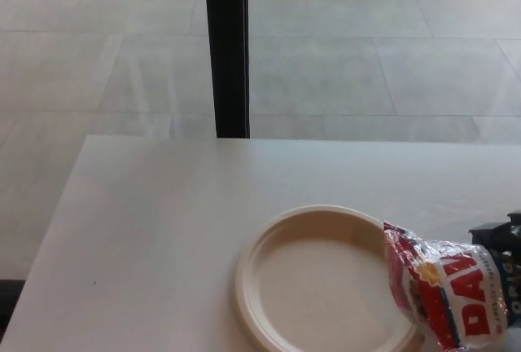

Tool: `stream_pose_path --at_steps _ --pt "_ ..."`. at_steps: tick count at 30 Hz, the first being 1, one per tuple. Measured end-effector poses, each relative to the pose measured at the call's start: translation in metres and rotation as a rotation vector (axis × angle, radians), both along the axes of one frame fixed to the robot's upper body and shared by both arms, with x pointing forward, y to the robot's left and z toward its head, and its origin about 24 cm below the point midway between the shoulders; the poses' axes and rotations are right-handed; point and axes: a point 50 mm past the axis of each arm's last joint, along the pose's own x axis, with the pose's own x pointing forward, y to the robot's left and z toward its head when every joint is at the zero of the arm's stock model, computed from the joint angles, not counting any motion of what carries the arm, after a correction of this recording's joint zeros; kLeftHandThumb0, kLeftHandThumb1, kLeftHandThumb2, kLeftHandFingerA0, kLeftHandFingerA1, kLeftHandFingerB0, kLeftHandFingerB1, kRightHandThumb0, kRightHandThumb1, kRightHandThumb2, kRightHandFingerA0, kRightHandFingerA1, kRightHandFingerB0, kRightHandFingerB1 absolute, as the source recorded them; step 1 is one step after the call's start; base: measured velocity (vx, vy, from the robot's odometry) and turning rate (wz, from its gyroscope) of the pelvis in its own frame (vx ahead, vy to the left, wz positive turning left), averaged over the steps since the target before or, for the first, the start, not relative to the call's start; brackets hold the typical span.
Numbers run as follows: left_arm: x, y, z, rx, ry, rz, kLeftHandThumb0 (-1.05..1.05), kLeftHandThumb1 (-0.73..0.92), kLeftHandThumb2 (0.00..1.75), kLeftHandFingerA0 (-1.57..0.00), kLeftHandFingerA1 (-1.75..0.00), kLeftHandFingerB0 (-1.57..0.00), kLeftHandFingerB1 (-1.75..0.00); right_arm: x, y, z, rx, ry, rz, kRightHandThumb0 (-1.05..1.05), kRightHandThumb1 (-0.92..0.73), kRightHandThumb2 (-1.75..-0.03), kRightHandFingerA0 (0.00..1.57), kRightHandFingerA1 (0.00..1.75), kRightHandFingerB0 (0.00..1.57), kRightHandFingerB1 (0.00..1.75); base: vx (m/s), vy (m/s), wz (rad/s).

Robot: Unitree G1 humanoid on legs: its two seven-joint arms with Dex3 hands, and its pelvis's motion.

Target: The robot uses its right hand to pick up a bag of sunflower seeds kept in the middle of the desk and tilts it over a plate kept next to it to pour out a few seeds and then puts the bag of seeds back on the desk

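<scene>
A red, white and blue bag of sunflower seeds [444, 287] is tilted with its open top leaning left over the right rim of the plate. The cream paper plate [317, 283] lies on the white desk at the bottom centre and shows no seeds. My right hand [498, 242] shows only as a black sliver at the right edge, behind the bag and holding it. My left hand is out of the picture.
The white desk [163, 222] runs left and back from the plate. A black post [226, 46] stands behind the desk's far edge, with grey floor tiles beyond it.
</scene>
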Motion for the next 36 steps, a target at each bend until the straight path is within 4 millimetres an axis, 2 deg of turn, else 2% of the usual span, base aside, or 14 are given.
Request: stream_pose_path --at_steps 2,3,5,9,10,11,25,26,28,29,31,32,33,36 --pt "0.0 0.0 0.0 -0.001 0.0 0.001 -0.69 0.73 0.96 -0.32 -0.81 -0.36 -0.73 0.001 0.005 0.005 -0.007 -0.003 0.026 -0.47 -0.43 -1.3 1.54 1.55 1.57 1.58 0.0 0.0 0.0" --pt "0.0 0.0 0.0 -0.002 0.001 0.001 -0.67 0.76 0.9 -0.33 -0.81 -0.35 -0.71 0.001 0.007 0.008 -0.011 -0.005 0.038 -0.69 -0.33 -1.45 1.34 1.75 1.21 1.7 0.0 0.0 0.0" --pt "-0.001 0.0 -0.001 -0.004 0.006 0.002 -0.68 0.74 0.89 -0.28 -0.87 -0.34 -0.73 0.001 0.01 0.013 -0.02 -0.009 0.061 -0.59 -0.26 -1.46 1.23 1.75 1.07 1.75 0.0 0.0 0.0" --pt "-0.002 -0.001 -0.002 -0.005 0.011 0.002 -0.68 0.73 0.98 -0.33 -0.79 -0.34 -0.71 0.0 0.018 0.023 -0.04 -0.016 0.1 -0.52 -0.28 -1.41 1.14 1.75 1.0 1.69 0.0 0.0 0.0" --pt "-0.002 -0.001 -0.002 -0.005 0.011 0.001 -0.76 0.6 1.17 -0.32 -0.75 -0.33 -0.7 0.0 0.019 0.026 -0.047 -0.018 0.11 -0.47 -0.32 -1.37 1.1 1.75 0.96 1.67 0.0 0.0 0.0" --pt "-0.002 -0.001 -0.002 -0.005 0.012 0.0 -0.67 0.75 0.88 -0.33 -0.82 -0.36 -0.72 0.0 0.02 0.028 -0.052 -0.019 0.115 -0.41 -0.34 -1.34 1.06 1.75 0.92 1.64 0.0 0.0 0.0" --pt "-0.005 -0.001 -0.002 -0.007 0.025 0.001 -0.67 0.75 0.88 -0.28 -0.86 -0.32 -0.72 0.0 0.036 0.054 -0.169 -0.002 0.149 -0.32 -0.44 -1.16 0.94 1.75 0.84 1.43 0.0 0.0 0.0" --pt "-0.005 -0.001 -0.003 -0.007 0.026 0.002 -0.67 0.75 0.95 -0.33 -0.8 -0.33 -0.7 0.0 0.036 0.055 -0.176 0.0 0.146 -0.25 -0.5 -1.07 1.01 1.75 0.77 1.39 0.0 0.0 0.0" --pt "-0.006 -0.001 -0.003 -0.008 0.028 0.003 -0.68 0.76 0.94 -0.32 -0.78 -0.32 -0.68 0.001 0.037 0.058 -0.191 0.008 0.135 -0.3 -0.52 -1.03 0.89 1.75 0.8 1.45 0.0 0.0 0.0" --pt "-0.006 -0.001 -0.003 -0.008 0.029 0.003 -0.75 0.61 1.16 -0.31 -0.73 -0.29 -0.67 0.002 0.036 0.059 -0.197 0.013 0.128 -0.32 -0.56 -0.96 0.89 1.75 0.8 1.42 0.0 0.0 0.0" --pt "-0.007 -0.001 -0.003 -0.008 0.031 0.003 -0.77 0.59 1.15 -0.35 -0.75 -0.32 -0.68 0.003 0.036 0.06 -0.211 0.023 0.113 -0.28 -0.55 -0.96 1.01 1.74 0.72 1.41 0.0 0.0 0.0" --pt "-0.008 -0.001 -0.003 -0.008 0.033 0.003 -0.73 0.76 0.89 -0.3 -0.8 -0.31 -0.69 0.004 0.036 0.062 -0.219 0.028 0.105 -0.32 -0.56 -0.93 0.9 1.75 0.79 1.5 0.0 0.0 0.0" --pt "-0.009 -0.001 -0.003 -0.009 0.035 0.004 -0.75 0.74 0.88 -0.3 -0.8 -0.31 -0.69 0.005 0.036 0.063 -0.225 0.031 0.097 -0.36 -0.56 -0.91 1.05 1.75 0.7 1.39 0.0 0.0 0.0" --pt "-0.011 0.001 -0.002 -0.004 0.039 0.005 -0.74 0.73 0.89 -0.32 -0.82 -0.32 -0.7 0.01 0.033 0.068 -0.251 0.044 0.053 -0.26 -0.55 -0.93 1.01 1.7 0.78 1.33 0.0 0.0 0.0"
